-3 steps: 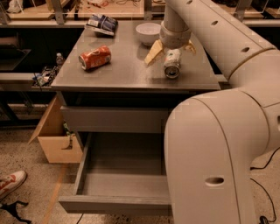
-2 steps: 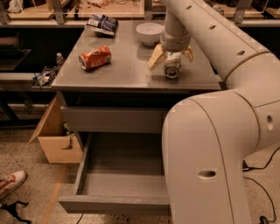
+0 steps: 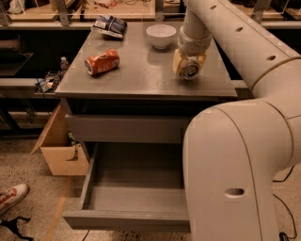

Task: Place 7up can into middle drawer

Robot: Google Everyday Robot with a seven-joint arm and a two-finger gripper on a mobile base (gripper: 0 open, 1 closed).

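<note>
Gripper (image 3: 187,68) closing on 7up can (image 3: 192,72), grey countertop (image 3: 141,79) (workbenches (image 3: 70,10) behind).

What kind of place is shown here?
Likely a robotics lab or workshop: cluttered workbenches behind the grey cabinet, a cardboard box on the floor, and the gripper closing around the 7up can on the cabinet top, near the white bowl.

Cream pincer (image 3: 189,69) over grey cabinet (image 3: 141,81) (silver 7up can (image 3: 191,72)).

Arm (image 3: 244,42) extended forward and down, gripper (image 3: 188,67) closing on the 7up can (image 3: 191,71).
</note>
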